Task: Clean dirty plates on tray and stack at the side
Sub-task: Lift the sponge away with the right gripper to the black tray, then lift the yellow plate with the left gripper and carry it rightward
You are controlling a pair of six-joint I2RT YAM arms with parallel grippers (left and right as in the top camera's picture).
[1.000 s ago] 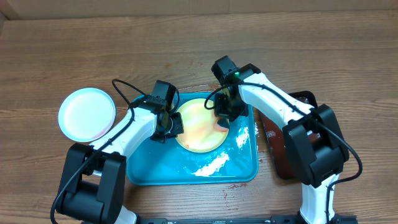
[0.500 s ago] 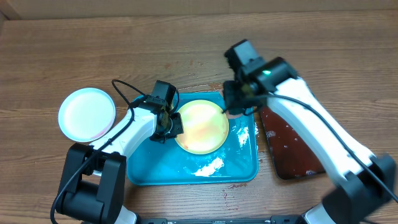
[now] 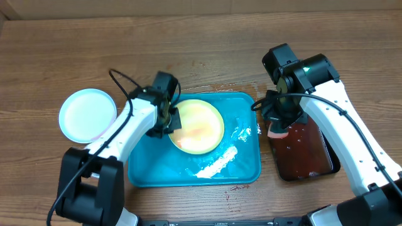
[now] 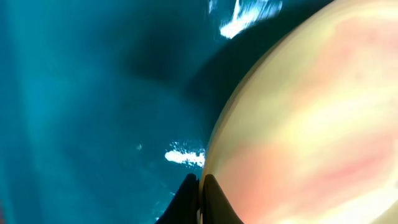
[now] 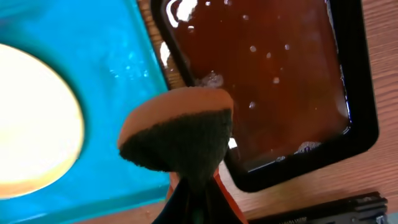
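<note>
A brown wooden table (image 3: 207, 56) with dark grain fills the view. Along the table's far edge runs a plain tan board (image 3: 188, 6). Even light falls over the table.

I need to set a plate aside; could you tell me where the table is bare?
Bare wood: the far strip behind the turquoise tray and dark tray, and the near-left corner by the light blue plate. Crowded: between the trays, where the sponge hangs.
</note>
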